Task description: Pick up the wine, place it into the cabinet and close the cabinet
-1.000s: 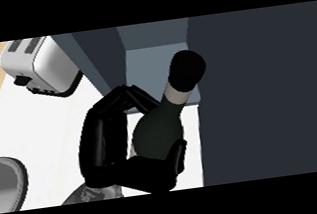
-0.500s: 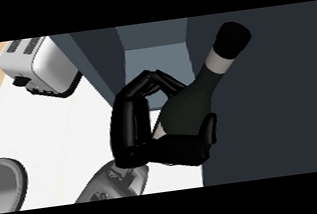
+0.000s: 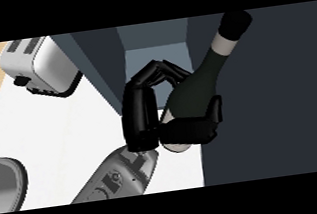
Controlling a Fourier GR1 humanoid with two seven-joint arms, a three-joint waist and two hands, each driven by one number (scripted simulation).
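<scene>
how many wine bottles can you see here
1. The dark glass wine bottle with a black cap is held in the black hand in front of the open dark grey cabinet, neck tilted up to the right. Others may be hidden inside the cabinet.

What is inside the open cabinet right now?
The cabinet shows only a pale grey interior between its dark walls. The wine bottle, held by the hand, hangs in front of the opening and covers its lower part, so anything there is hidden.

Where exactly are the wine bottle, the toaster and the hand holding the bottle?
wine bottle (image 3: pixel 201 78): head view, on its dark shoulder.
toaster (image 3: pixel 41 69): head view, on its silver side.
left hand (image 3: pixel 141 112): head view, on its curled black fingers.
</scene>
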